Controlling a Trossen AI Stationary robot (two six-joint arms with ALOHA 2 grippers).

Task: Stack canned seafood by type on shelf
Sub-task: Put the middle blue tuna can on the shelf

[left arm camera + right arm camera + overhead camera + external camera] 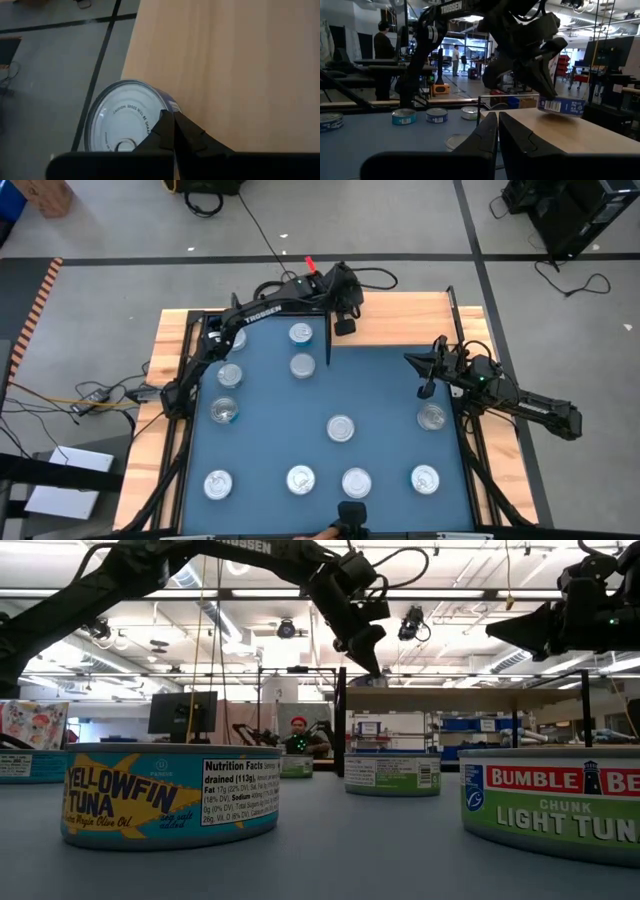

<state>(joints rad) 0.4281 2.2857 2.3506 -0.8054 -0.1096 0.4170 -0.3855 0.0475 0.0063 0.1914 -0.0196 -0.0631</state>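
Closed, empty left claw (172, 117) hung just above one tin (127, 117) on the shelf (240, 65). Right claw (498, 120), also closed and empty, waited beside the shelf. Eleven tins lay on the mat (385, 395).

Bright overhead light, soft shadows, blurred foreground
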